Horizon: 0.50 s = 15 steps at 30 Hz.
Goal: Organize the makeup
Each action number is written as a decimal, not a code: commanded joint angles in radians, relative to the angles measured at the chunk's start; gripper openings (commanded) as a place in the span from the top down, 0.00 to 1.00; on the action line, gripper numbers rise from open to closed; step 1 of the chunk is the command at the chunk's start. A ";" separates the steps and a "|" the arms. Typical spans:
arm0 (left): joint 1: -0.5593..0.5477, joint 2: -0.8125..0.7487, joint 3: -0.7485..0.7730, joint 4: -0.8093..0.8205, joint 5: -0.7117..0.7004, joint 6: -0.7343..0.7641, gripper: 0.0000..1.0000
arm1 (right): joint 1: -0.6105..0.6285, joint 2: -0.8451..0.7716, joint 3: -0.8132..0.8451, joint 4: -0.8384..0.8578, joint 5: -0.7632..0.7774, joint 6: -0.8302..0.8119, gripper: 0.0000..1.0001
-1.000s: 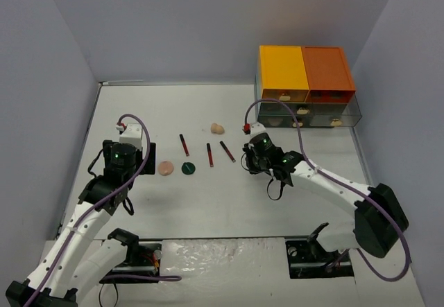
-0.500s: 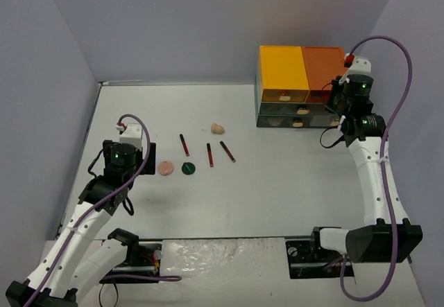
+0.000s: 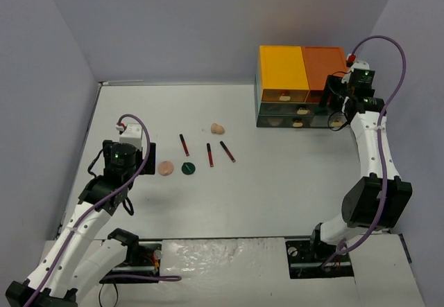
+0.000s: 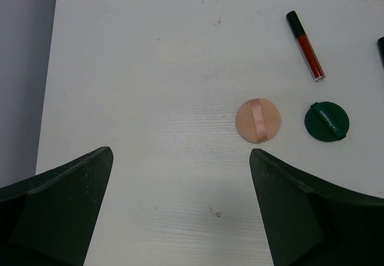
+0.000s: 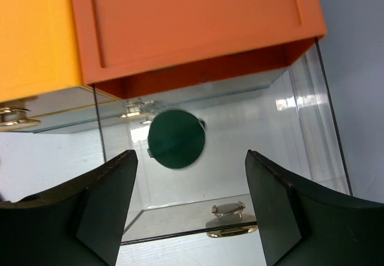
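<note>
Dark green disc [image 5: 176, 139] now in drawer [image 5: 264, 122]

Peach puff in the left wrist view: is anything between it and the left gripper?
Nothing visible. The left gripper is open above the table, and the peach puff lies uncovered just ahead of one fingertip. The green disc sits beside the puff, apart from it.

Looks like a robotics lab test cell. Shows a plain white bench [image 3: 277, 182] walled in by bare grey panels [image 3: 194, 30], with a cabled white left arm [image 3: 76, 227] and right arm [image 3: 374, 156] bolted at its near edge.
</note>
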 commanded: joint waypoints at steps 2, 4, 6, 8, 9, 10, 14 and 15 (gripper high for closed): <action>-0.001 0.005 0.033 0.047 0.003 0.010 0.03 | 0.019 -0.068 0.096 0.034 -0.071 -0.047 0.26; -0.001 0.009 0.031 0.046 0.006 0.010 0.03 | 0.058 -0.083 0.111 0.034 -0.082 -0.079 0.25; -0.001 0.013 0.033 0.047 0.009 0.011 0.03 | 0.102 -0.098 0.133 0.035 -0.081 -0.130 0.25; -0.001 0.015 0.034 0.047 0.009 0.010 0.03 | 0.179 -0.102 0.151 0.034 -0.104 -0.173 0.25; -0.001 0.017 0.034 0.047 0.010 0.009 0.03 | 0.222 -0.101 0.164 0.034 -0.118 -0.192 0.25; -0.001 0.018 0.034 0.047 0.010 0.008 0.03 | 0.254 -0.094 0.178 0.035 -0.130 -0.204 0.25; 0.001 0.021 0.036 0.046 0.009 0.008 0.03 | 0.474 -0.031 0.217 0.035 -0.108 -0.264 0.25; 0.001 0.021 0.036 0.045 0.007 0.008 0.03 | 0.514 -0.008 0.231 0.035 -0.107 -0.271 0.25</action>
